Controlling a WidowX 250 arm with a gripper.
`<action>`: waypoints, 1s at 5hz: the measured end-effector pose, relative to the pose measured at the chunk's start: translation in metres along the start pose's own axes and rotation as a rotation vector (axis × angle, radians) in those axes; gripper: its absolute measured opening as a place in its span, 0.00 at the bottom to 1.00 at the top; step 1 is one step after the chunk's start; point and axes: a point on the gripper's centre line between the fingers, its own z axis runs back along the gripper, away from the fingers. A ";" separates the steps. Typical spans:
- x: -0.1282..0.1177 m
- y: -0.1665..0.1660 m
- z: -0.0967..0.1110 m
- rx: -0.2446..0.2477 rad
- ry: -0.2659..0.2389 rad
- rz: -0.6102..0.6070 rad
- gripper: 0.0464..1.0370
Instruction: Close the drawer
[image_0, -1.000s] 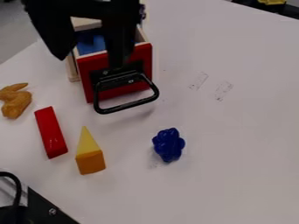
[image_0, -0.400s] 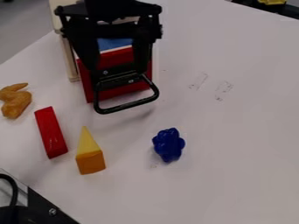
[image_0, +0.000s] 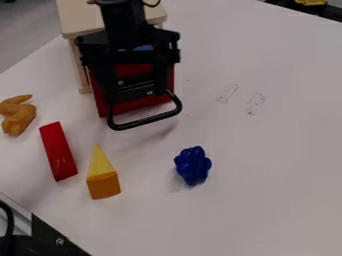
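Note:
The black gripper hangs at the upper left over the drawer's front, its two fingers apart and pointing down, one on either side of the handle's mount. Behind the fingers is the red drawer front, standing out from the wooden cabinet. A black loop handle juts from that front toward the camera. Whether the fingers touch the front or the handle, I cannot tell. A bit of blue shows inside the drawer, mostly covered by the gripper.
Left of and below the drawer lie an orange-brown toy, a red block and a yellow-and-orange wedge. A dark blue lumpy toy sits lower right of the handle. Black hardware occupies the bottom left corner.
The gripper has come down and drawn back from above the drawer, so more of the cabinet top shows. The drawer and the loose toys have kept their places.

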 end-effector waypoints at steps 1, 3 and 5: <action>0.012 0.012 -0.020 -0.073 -0.010 0.042 0.96; 0.030 0.015 -0.040 -0.040 -0.035 0.022 0.96; 0.044 0.005 -0.045 -0.023 -0.093 0.036 0.96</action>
